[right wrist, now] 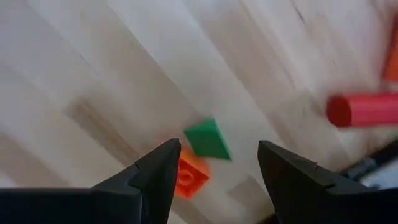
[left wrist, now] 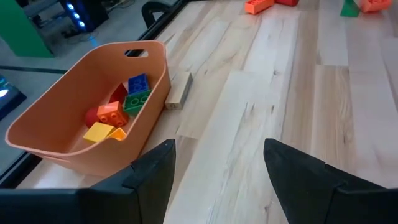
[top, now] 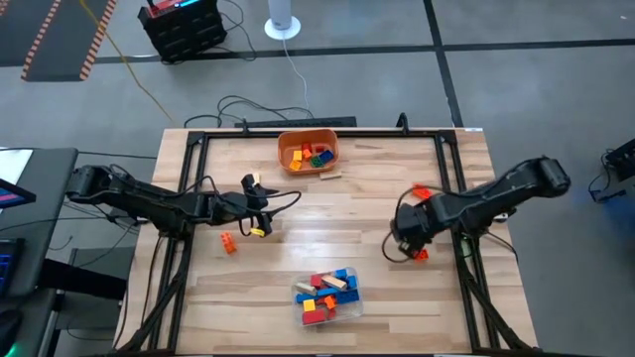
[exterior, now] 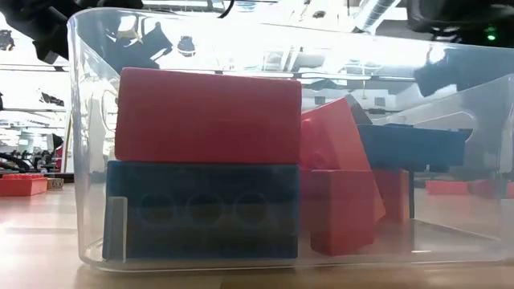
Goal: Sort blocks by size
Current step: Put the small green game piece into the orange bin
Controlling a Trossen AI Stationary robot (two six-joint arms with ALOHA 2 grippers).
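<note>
Our right gripper (right wrist: pixel 211 165) hangs over the right side of the counter with its fingers (right wrist: pixel 155 171) spread apart and nothing between them. Just beyond the tips lie a small green plastic brick (right wrist: pixel 208 139) and a small orange plastic brick (right wrist: pixel 189 176), touching or nearly so; a red cylindrical piece (right wrist: pixel 364 110) lies farther off. From above we see this gripper (top: pixel 407 238) beside a small red-orange brick (top: pixel 420 255) near the counter's right edge.

Our left gripper (left wrist: pixel 217 168) waits on the left half of the counter (top: pixel 377 188), fingers (left wrist: pixel 155 171) open and empty, facing the orange plastic bowl (left wrist: pixel 37 134), which holds short bricks in blue, green, orange and yellow. A tan rectangular block (left wrist: pixel 178 91) lies just beside the bowl. From above, a small yellow brick (top: pixel 257 232) sits near that gripper (top: pixel 260 203) and a small orange brick (top: pixel 229 243) lies close by.

The clear plastic tub (top: pixel 349 305) at the front of the counter holds the longer bricks, red stacked on blue at its near wall.

We judge the sorting partly done, with loose bricks left on both sides. The main risk lies on the right: the green and orange bricks sit so close that closing the fingers could catch both, or pinch one by a corner and flick the other toward the edge. Their sizes are hard to tell here, so we might also drop one into the wrong container.
</note>
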